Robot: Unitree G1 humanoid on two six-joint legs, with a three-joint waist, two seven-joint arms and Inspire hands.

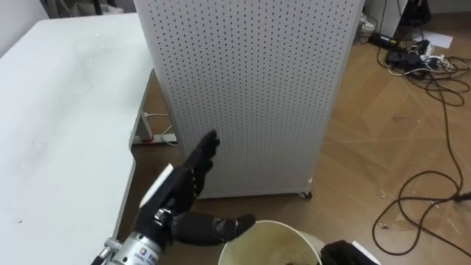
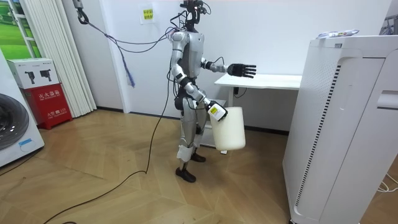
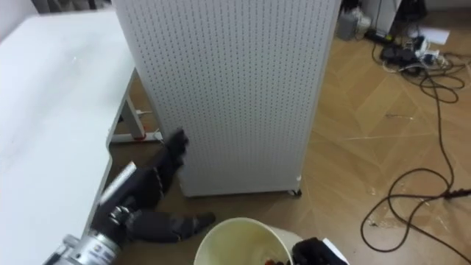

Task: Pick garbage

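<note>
Straight ahead of the robot stands a tall white cabinet [image 1: 243, 88] with a perforated side and small castors under it. It is on the wood floor just beside the end of the white counter [image 1: 59, 125]. The left hand [image 1: 188, 188] is held out in front of the chest with the fingers straight and spread and the thumb stuck out sideways, and it holds nothing. From the head, the fingertips point toward the cabinet's lower part. In the room view that hand hangs in the air at about the height of the counter top, touching neither counter nor cabinet. The cream bin [image 1: 274, 237] sits at the bottom edge of the eye views with its open mouth facing up. In the room view it hangs at the robot's hip on the side nearer the camera, carried at its rim by the right hand [image 1: 342, 255]. How that hand's fingers lie on the rim cannot be told. A small dark-reddish scrap [image 3: 272, 260] lies inside the bin, but too little of it shows to say what it is. Black cables [image 1: 434, 73] loop over the floor to the robot's right of the cabinet. At the room view's left are a washing machine [image 2: 12, 130] and a red-and-white box [image 2: 43, 93].
</note>
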